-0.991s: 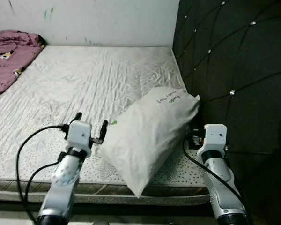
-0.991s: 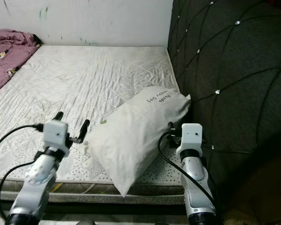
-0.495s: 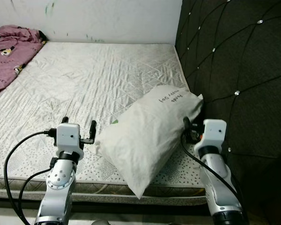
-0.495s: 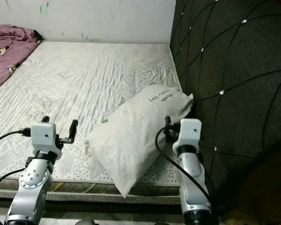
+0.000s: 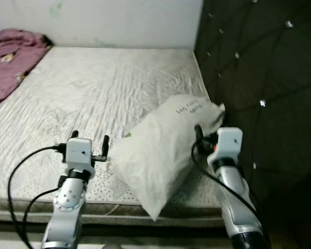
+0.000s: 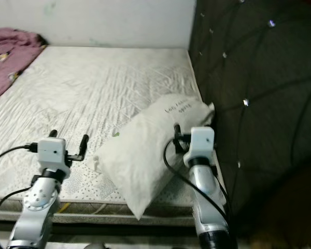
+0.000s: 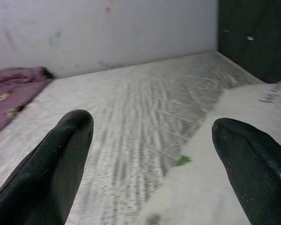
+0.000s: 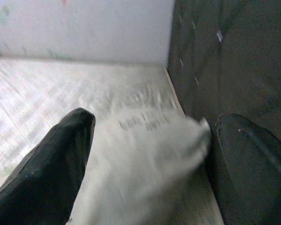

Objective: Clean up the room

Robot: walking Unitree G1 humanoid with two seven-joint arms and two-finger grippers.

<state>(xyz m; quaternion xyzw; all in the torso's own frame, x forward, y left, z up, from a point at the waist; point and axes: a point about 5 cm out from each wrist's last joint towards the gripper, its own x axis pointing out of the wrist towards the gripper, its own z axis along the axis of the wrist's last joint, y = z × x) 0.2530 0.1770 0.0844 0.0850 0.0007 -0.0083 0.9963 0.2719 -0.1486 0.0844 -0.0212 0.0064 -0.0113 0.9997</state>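
- The white pillow [image 5: 163, 148] lies slantwise on the bare mattress [image 5: 83, 98], at its near edge, its far corner up against the dark tufted headboard [image 5: 259, 72] and its near corner poking out over the bed's edge.
- Right gripper [image 6: 177, 139] is in close now — half a second ago it sat just off the pillow's right flank, and now it hovers over it, fingers spread wide with the pillow's printed end between them in the right wrist view, not yet closed on it.
- Left gripper [image 5: 90, 147] sits over the mattress just beside the pillow's left corner, jaws apart and empty; it has slid slightly away from the pillow since a second ago, though the head camera has shifted too.
- My read — both arms are bracketing the pillow for a two-sided lift, the squeeze still to come.
- Far left, a crumpled pink blanket [image 5: 10, 59] waits against the wall [image 5: 119, 21], untouched; plenty of tidying left.
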